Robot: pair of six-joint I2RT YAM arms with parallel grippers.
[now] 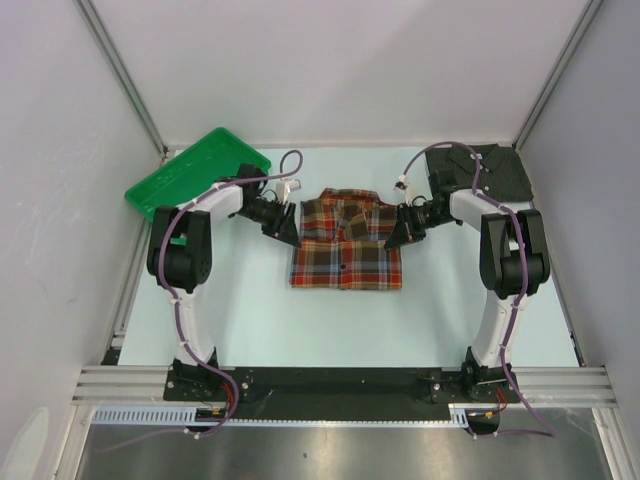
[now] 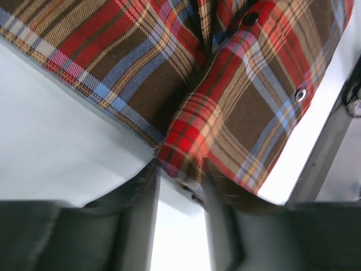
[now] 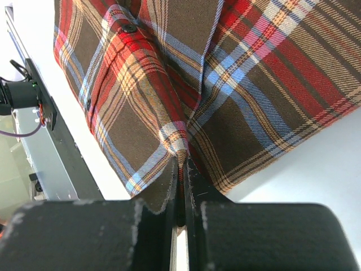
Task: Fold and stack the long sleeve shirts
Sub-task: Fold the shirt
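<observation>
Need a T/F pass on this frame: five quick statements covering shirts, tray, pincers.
1. The plaid shirt lies on the table between the two arms. True.
2. The right pincer is shut on plaid cloth. True.
3. The grey shirt is stacked on the plaid shirt. False: it lies apart, in the far right corner.
4. The green tray sits at the far right. False: it is at the far left, by the wall.
5. The left pincer has its jaws apart at the plaid shirt's edge. True.
</observation>
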